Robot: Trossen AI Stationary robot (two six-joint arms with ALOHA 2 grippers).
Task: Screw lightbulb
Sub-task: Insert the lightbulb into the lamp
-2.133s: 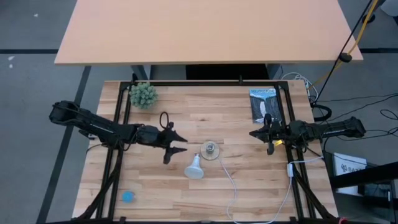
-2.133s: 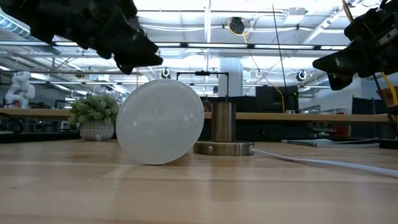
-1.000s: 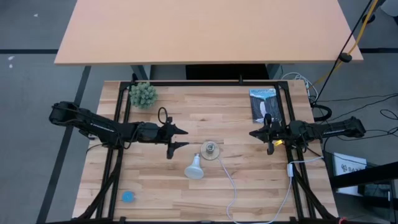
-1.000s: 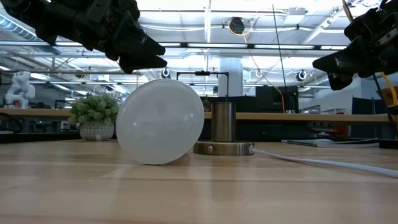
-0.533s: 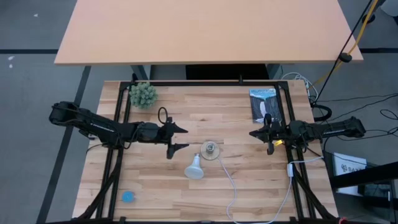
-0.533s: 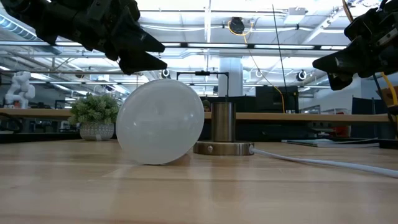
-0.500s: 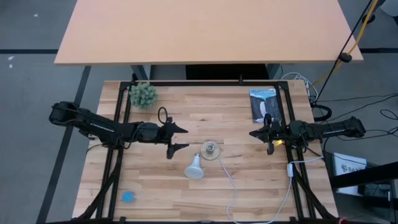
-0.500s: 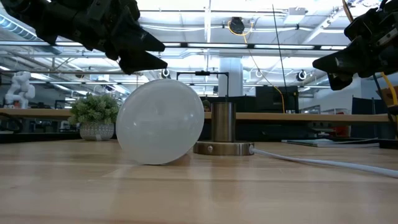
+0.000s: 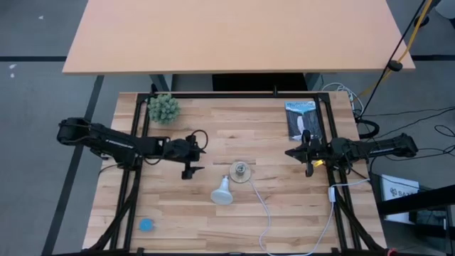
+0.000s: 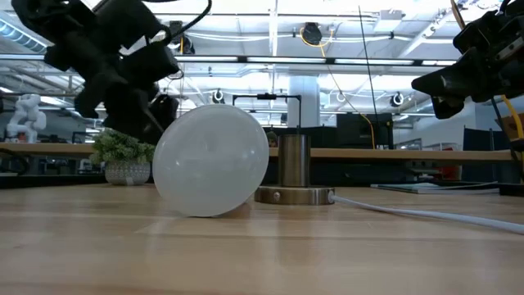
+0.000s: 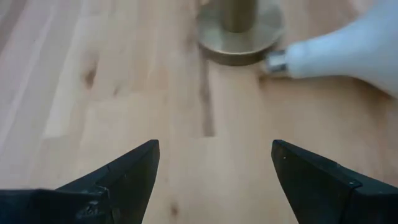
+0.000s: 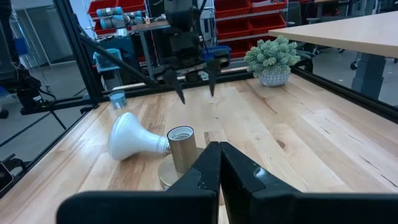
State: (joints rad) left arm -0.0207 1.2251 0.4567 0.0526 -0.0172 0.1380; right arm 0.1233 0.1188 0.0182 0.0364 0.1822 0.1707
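High view | left hand (image 9: 188,163) spread, empty, beside lightbulb (image 9: 222,190) | right hand (image 9: 298,155) pressed together

White frosted lightbulb (image 9: 222,190), lying on its side, screw base toward socket

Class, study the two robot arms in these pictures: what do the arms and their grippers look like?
Both arms are slim, dark and jointed. The left gripper has two black, pointed, wedge-shaped fingers, with a thin black cable looping beside its wrist. The right gripper is likewise black, its fingers tapering to points, with a small yellow patch behind it.
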